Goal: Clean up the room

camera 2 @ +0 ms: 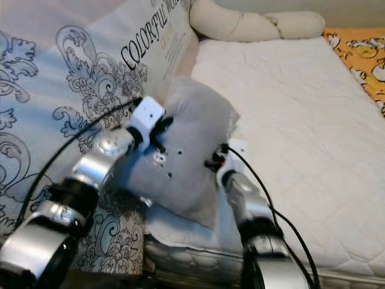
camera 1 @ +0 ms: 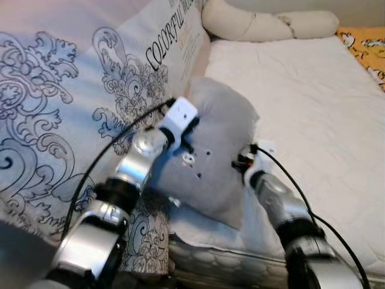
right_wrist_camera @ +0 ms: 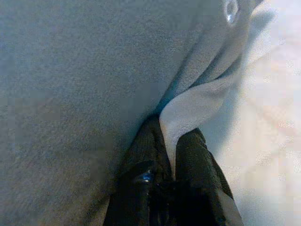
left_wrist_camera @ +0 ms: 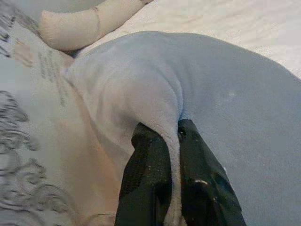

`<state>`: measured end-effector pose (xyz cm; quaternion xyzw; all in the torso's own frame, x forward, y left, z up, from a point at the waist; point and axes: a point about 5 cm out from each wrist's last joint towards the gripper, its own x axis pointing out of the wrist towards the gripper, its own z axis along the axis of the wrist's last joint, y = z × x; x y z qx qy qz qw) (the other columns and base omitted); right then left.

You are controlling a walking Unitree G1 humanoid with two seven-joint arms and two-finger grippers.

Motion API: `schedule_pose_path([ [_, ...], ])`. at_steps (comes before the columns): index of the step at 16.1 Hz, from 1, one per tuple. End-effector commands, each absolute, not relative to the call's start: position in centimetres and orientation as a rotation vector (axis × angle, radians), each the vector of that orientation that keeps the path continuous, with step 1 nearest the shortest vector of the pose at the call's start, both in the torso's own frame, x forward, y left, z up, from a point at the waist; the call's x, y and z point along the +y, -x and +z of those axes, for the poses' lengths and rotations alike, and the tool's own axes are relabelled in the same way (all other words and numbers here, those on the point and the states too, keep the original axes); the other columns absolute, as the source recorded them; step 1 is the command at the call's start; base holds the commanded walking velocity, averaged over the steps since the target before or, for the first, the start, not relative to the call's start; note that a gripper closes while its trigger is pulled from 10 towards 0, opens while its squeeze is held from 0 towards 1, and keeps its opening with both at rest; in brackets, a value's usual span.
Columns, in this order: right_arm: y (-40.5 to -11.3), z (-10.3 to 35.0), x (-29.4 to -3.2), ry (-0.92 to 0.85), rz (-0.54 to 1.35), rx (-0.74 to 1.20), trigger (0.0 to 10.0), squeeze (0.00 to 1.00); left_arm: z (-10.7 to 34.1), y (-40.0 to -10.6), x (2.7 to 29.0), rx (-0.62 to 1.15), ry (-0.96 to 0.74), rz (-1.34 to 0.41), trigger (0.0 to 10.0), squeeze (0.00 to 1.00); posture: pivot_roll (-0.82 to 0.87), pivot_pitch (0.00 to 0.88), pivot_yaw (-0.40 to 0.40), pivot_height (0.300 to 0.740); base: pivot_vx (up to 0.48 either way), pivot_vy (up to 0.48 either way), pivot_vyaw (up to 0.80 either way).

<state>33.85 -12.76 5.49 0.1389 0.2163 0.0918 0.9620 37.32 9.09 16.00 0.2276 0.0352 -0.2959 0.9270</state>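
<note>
Grey pillow (camera 1: 219, 150) held upright at the near edge of the bed (camera 1: 313, 120), its lower border just above the white quilted mattress surface. Left end effector (left_wrist_camera: 173, 141) is closed on a fold of the pillow's fabric at the pillow's left side, the two black fingers (left_wrist_camera: 150, 165) pressed against either face of the pinched ridge. Right end effector (right_wrist_camera: 170, 155) is closed on the pillow's right edge, where a pale flap of the cover passes between its fingers. Beside the pillow's left side, and touching it, stands a large patterned cushion (camera 1: 72, 108) with grey scrollwork and the printed word "COLORFUL". Beyond the pillow, at the far end of the bed, lies a long cream bolster (camera 1: 264, 23). To the pillow's far right, past the mattress, an orange patterned cloth (camera 1: 366, 45) shows at the bed's corner. Black cables run along both silver arms toward the pillow.
</note>
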Motion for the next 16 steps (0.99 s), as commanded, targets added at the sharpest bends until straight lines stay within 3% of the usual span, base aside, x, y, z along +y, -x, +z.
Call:
schedule_pose_path([
  [1,-34.5,6.0,-12.2,-0.298,0.197,0.417,10.0,1.00,16.9,-37.7,9.8,0.059,-0.515,-0.571,10.0,0.00,0.02,0.000,0.118,0.740,0.000,0.000,0.00],
  [4,-34.8,5.5,-11.9,-0.256,0.195,0.451,10.0,1.00,16.7,-37.7,10.3,0.076,-0.495,-0.522,10.0,0.00,0.05,0.000,0.112,0.740,0.000,0.000,0.00],
  [9,-33.3,3.9,-14.7,-0.309,0.118,0.367,10.0,1.00,13.5,-36.7,10.0,0.113,-0.433,-0.464,10.0,0.00,0.03,0.000,0.107,0.740,0.000,0.000,0.00],
  [10,-33.1,3.8,-14.9,-0.360,0.127,0.339,10.0,1.00,13.4,-36.7,9.9,0.102,-0.423,-0.468,10.0,1.00,0.03,0.000,0.108,0.740,0.000,0.000,0.00],
  [13,-32.1,4.0,-15.9,-0.400,0.114,0.190,10.0,1.00,14.4,-36.6,9.6,-0.018,-0.425,-0.481,10.0,1.00,0.00,0.000,0.111,0.740,0.000,0.000,0.00],
  [16,-30.9,5.8,-16.3,-0.414,0.105,0.000,10.0,1.00,17.3,-36.5,9.2,-0.205,-0.238,-0.476,10.0,1.00,-0.01,0.000,0.108,0.740,0.000,0.000,0.00],
])
